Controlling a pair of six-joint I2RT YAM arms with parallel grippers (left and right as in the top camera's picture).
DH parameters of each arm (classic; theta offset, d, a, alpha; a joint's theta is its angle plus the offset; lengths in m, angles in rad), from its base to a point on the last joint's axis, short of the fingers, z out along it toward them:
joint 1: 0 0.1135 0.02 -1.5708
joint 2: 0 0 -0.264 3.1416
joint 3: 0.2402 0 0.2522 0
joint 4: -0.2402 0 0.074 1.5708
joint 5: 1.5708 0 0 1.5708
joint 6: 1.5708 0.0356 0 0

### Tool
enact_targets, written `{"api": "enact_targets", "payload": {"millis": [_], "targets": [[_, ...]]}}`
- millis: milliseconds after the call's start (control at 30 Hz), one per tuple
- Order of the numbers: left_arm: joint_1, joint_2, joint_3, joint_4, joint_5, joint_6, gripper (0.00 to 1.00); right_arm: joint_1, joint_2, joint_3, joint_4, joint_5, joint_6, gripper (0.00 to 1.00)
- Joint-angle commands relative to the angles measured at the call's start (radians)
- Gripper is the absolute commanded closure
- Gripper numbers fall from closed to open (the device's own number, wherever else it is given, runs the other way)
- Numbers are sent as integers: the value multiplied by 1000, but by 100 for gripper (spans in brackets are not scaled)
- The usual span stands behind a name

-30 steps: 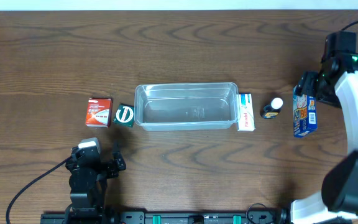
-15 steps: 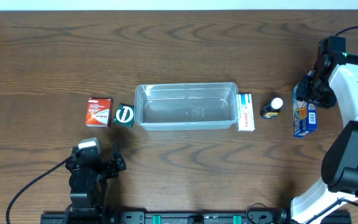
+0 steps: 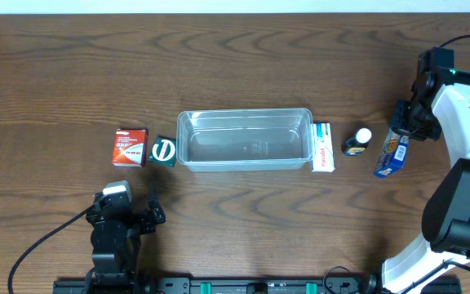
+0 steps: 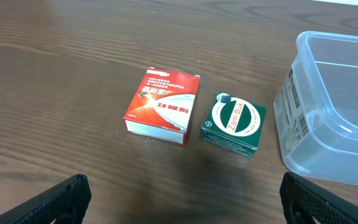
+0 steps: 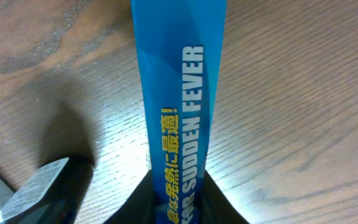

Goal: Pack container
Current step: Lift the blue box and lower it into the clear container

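The clear container [image 3: 245,139] stands empty at the table's middle; its left end shows in the left wrist view [image 4: 340,124]. At the far right my right gripper [image 3: 404,122] is shut on a blue box [image 3: 390,152], which hangs tilted with its lower end toward the left. In the right wrist view the blue box [image 5: 179,93] runs up from between the closed jaws of my right gripper [image 5: 179,205]. My left gripper [image 3: 125,216] rests near the front left, open and holding nothing [image 4: 188,205].
A red box [image 3: 130,147] [image 4: 162,107] and a green Zam-Buk box [image 3: 163,151] [image 4: 233,124] lie left of the container. A white box [image 3: 323,147] lies against its right end, with a small dark bottle [image 3: 357,141] beside it.
My right gripper has shut on the blue box. The box, standing upright before, now tilts with its lower end swung left toward the bottle. The left arm has not moved.
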Motion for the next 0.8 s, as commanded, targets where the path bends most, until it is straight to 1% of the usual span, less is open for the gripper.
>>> {"api": "enact_targets", "payload": {"millis": [0, 133, 233, 500, 633, 767], "targets": [[5, -6, -7, -1, -2, 10, 2, -14, -5, 12, -8, -24, 1, 87], [5, -6, -7, -1, -2, 9, 2, -14, -36, 24, -32, -1, -3, 91], [5, -6, -7, -1, -2, 10, 2, -12, -94, 41, -42, -1, -3, 91], [5, -6, -7, -1, -2, 10, 2, 28, -381, 68, -58, -2, -2, 95], [5, -6, -7, -1, -2, 9, 2, 92, -508, 68, -58, -18, 18, 95], [5, -6, -7, -1, -2, 9, 2, 208, -580, 68, -48, -26, 54, 94]]}}
